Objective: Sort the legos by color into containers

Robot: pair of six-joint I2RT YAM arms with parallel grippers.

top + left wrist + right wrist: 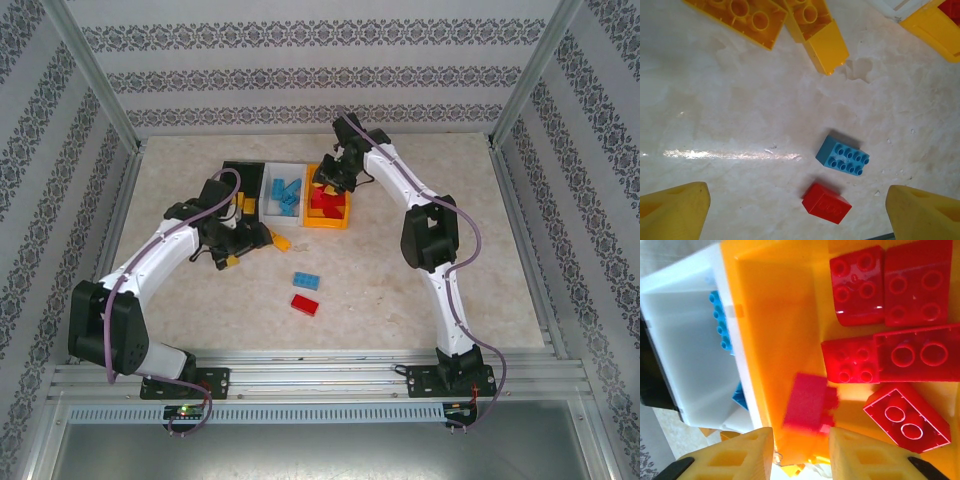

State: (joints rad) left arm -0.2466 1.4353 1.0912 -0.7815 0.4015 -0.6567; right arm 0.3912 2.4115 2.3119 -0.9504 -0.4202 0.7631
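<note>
My right gripper (800, 440) hangs over the orange bin (775, 315), jaws slightly parted and clamping nothing. A blurred red brick (809, 402) sits just past the tips at 12 o'clock; I cannot tell if it touches them. Five more red bricks (910, 285) lie in that bin toward 1 o'clock. The white bin (685, 340), joined at 9 o'clock, holds light blue bricks (720, 322), and the black bin (240, 178) ends the row. My left gripper (797, 192) is spread wide and empty above the table (740, 115). Below it lies a loose red brick (826, 202), a blue brick (842, 155) just at its 1 o'clock, and yellow bricks (740, 17) out at 11 o'clock.
</note>
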